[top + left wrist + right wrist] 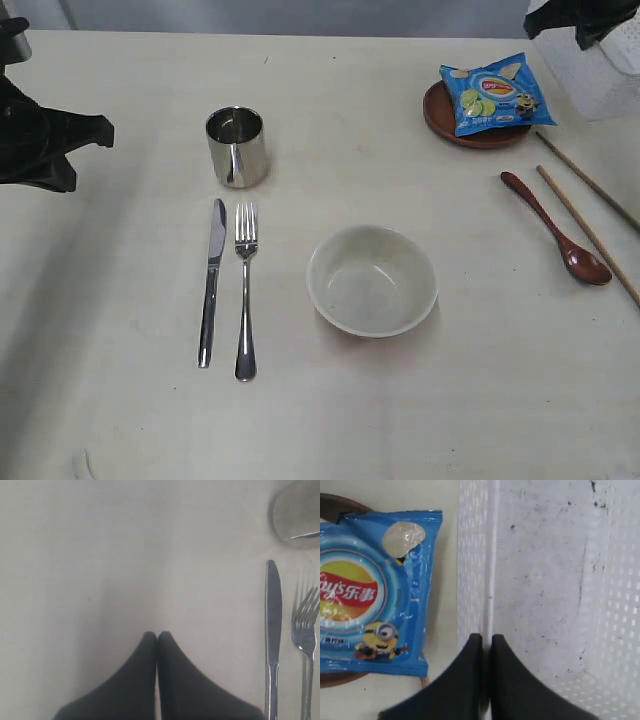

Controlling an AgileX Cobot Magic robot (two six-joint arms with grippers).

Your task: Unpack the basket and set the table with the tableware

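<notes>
Over table (pixel 75 555) | left gripper (pixel 157 634) clenched, empty | right gripper (pixel 486 637) pinching basket (pixel 545 580) rim

Soft, even light covers the table (pixel 420 400) in the exterior view, with a broad grey shadow at nine o'clock and a faint one under the bowl (pixel 371 280). The steel cup (pixel 237 147) glints. The left wrist view is pale and hazy, its fingers (pixel 135 685) blurred. The right wrist view shows mild glare on the chip bag (pixel 370 590) and a bright white basket (pixel 560 580).
</notes>
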